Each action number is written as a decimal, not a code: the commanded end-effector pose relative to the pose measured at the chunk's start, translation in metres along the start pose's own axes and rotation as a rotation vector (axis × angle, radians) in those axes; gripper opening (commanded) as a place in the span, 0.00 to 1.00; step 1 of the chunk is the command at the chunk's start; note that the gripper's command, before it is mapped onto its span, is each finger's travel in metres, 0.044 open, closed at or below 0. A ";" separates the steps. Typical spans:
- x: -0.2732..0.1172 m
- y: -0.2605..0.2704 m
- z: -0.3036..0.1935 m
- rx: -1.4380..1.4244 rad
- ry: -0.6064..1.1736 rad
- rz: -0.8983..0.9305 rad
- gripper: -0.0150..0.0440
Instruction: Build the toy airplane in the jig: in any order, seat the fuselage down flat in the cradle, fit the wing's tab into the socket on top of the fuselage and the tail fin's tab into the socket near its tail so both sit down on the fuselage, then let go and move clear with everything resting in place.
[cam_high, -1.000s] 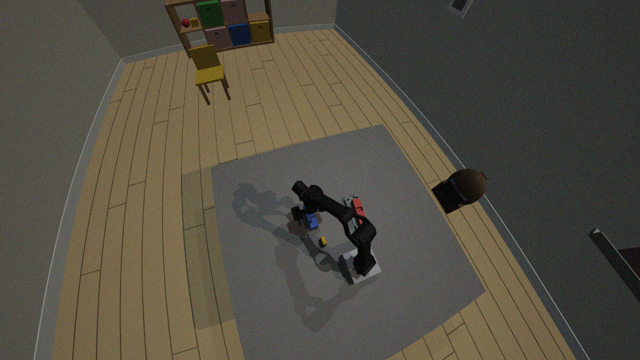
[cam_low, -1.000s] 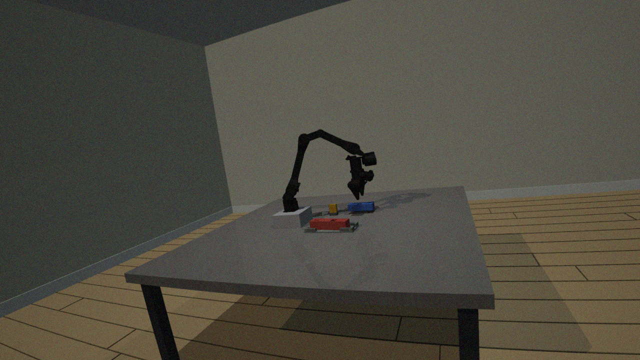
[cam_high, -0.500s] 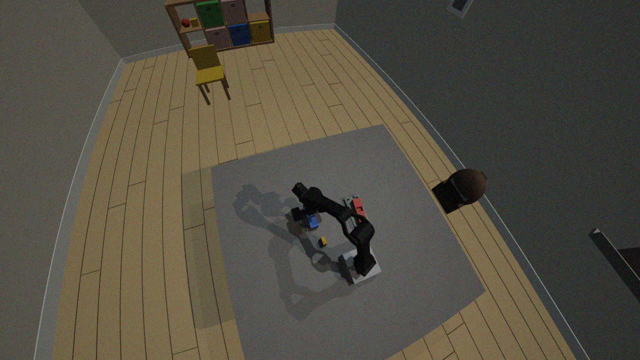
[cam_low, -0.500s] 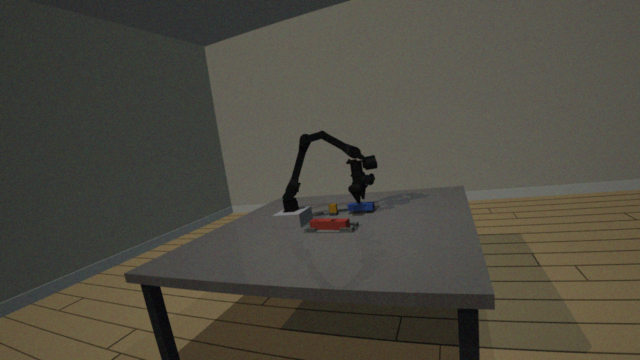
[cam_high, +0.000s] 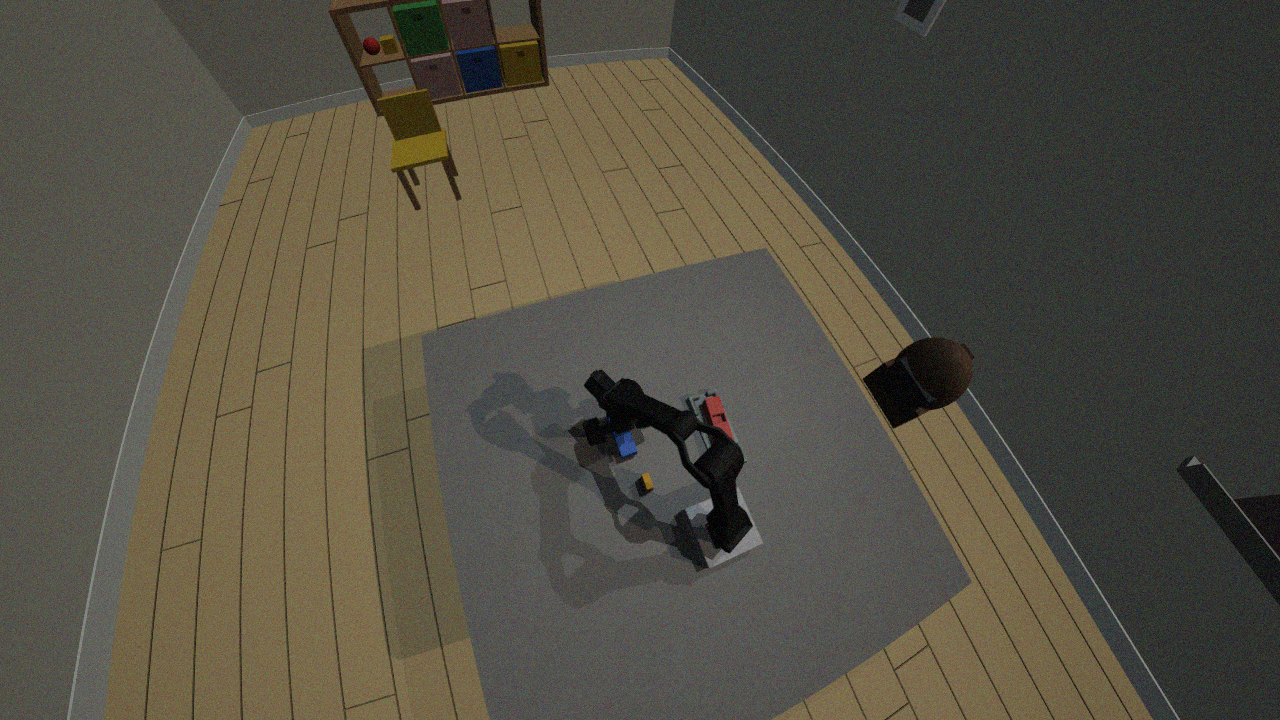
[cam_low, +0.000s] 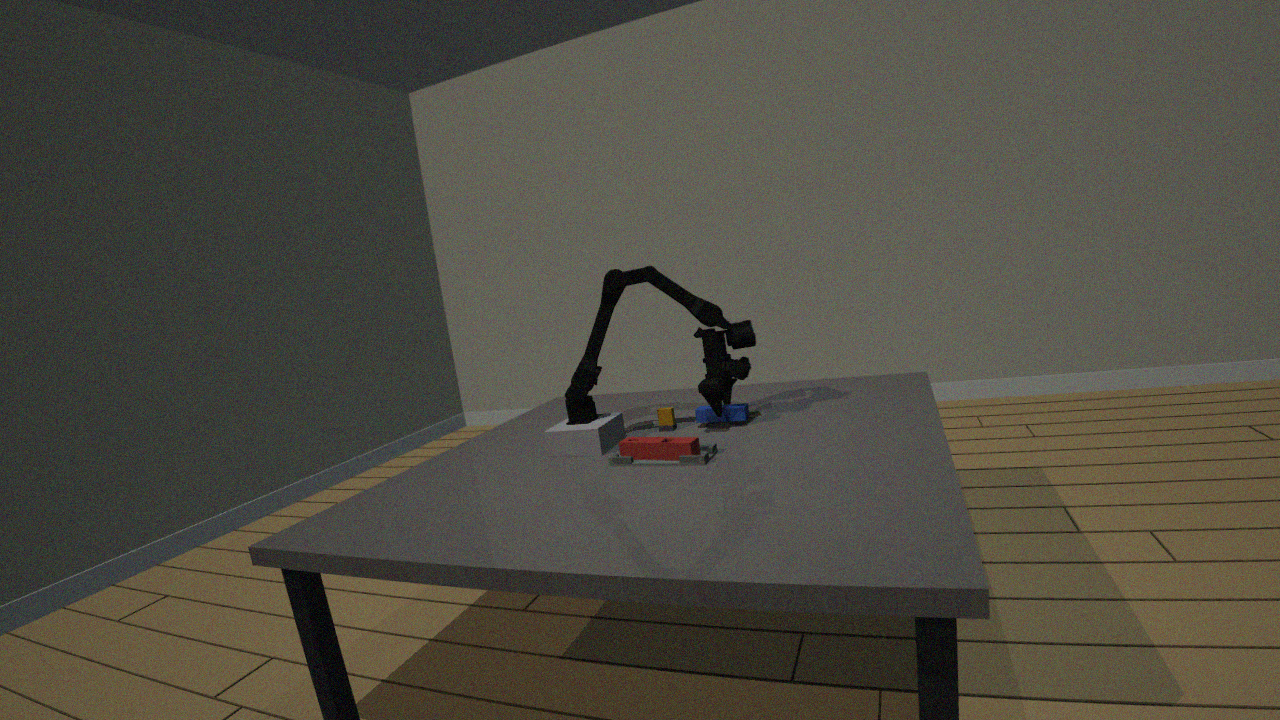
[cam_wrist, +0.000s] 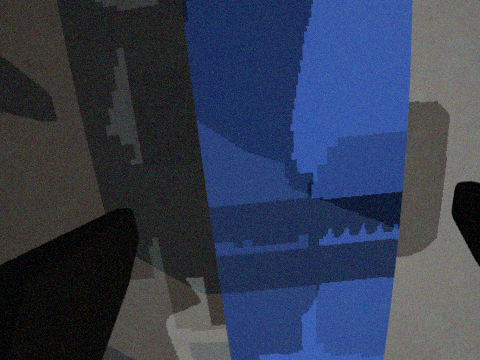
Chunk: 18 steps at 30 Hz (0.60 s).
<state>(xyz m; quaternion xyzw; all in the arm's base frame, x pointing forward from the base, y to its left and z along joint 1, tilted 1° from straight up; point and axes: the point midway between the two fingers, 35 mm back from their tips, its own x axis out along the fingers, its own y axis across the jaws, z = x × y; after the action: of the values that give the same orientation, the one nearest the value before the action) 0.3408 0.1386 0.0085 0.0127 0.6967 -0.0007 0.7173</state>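
The red fuselage (cam_high: 714, 409) (cam_low: 659, 448) lies in the grey jig (cam_low: 694, 459), with its open sockets facing up; it looks level, but the arm hides part of it in the top view. The blue wing (cam_high: 626, 444) (cam_low: 736, 412) (cam_wrist: 355, 85) lies on the table, apart from the jig. My gripper (cam_low: 720, 410) (cam_wrist: 295, 211) is open and low over the wing, with one finger on each side of it and gaps between fingers and wing in the wrist view. The small yellow tail fin (cam_high: 647, 482) (cam_low: 665, 416) stands on the table between the wing and my base.
The arm's pale base block (cam_high: 748, 540) (cam_low: 574, 437) stands close to the jig and the tail fin. The grey table (cam_high: 859, 573) (cam_low: 805, 537) carries all the parts. A yellow chair (cam_high: 418, 149) and a shelf stand far off on the floor.
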 end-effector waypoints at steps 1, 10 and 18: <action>0.010 -0.001 -0.004 0.004 0.013 -0.004 1.00; 0.014 -0.001 -0.004 0.004 0.013 -0.004 0.78; 0.014 -0.001 -0.004 0.004 0.013 -0.004 0.55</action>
<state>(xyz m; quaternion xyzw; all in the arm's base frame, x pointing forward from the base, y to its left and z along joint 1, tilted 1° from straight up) 0.3383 0.1377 -0.0042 0.0116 0.7001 -0.0022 0.7140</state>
